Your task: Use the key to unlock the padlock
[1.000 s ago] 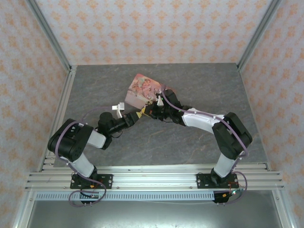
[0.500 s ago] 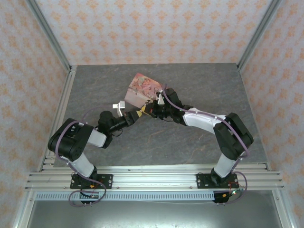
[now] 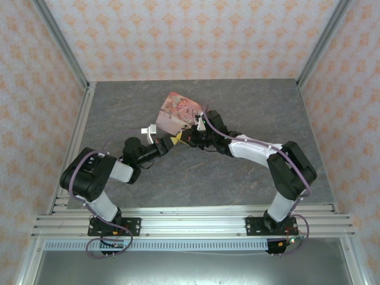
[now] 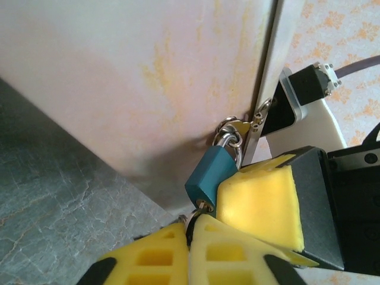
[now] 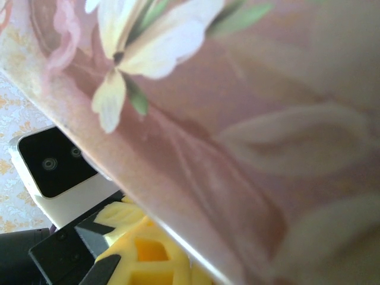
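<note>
Marbled grey table point(image 3: 249, 113); left jaws pinch key point(image 4: 199, 209) under teal padlock point(image 4: 211, 175); right jaws together.

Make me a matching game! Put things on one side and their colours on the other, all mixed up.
Things:
1. padlock
2. tin box
3. finger pads
4. table

Colours:
A. yellow
B. grey
C. teal
D. pink with flowers

Pairs: 1-C, 2-D, 3-A, 4-B
</note>
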Tool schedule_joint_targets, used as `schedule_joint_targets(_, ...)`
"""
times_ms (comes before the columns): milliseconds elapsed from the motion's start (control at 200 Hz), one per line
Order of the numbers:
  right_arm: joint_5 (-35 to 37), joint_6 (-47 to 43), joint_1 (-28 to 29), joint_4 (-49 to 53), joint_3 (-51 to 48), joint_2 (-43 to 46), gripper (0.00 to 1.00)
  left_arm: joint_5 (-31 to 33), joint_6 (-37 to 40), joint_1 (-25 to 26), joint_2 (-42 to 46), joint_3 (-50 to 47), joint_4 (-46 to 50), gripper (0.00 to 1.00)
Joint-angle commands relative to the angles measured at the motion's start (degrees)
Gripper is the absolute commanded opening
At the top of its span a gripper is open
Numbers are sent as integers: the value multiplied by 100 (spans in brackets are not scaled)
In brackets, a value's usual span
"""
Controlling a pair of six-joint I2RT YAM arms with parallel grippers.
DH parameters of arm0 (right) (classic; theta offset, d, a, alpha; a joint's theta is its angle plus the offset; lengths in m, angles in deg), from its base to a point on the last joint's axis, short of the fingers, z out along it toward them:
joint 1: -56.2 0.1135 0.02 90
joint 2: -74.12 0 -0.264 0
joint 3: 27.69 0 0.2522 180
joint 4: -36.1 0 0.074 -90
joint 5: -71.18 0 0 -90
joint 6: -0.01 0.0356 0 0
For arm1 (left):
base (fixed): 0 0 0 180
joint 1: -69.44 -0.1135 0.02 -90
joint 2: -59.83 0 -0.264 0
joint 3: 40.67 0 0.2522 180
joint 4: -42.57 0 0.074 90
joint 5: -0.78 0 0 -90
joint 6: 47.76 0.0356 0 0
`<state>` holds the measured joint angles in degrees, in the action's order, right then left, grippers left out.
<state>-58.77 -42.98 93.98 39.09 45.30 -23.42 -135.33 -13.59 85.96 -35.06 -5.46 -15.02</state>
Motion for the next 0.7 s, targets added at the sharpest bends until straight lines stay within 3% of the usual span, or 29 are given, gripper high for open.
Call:
schedule_joint_targets(0,-268,71,36,-282,-25,209,0,-99,57,-23,165,123,-258,0)
schedule_joint_targets(160,-358,98,37,-277,10,181,0,-131,329,-23,223,54,-132,0)
schedule_joint_targets(295,-469,103,36,-202,54,123,0,-186,1023,-8,510,-8,329,0)
schedule_joint_targets(475,-778,76,36,21,231,-40,0,29,2798,353,1229,6,1818,0)
schedule_joint_targets(691,-1093,-328,43,797,498,-152,0,949,4629,998,2020,34,3388,0)
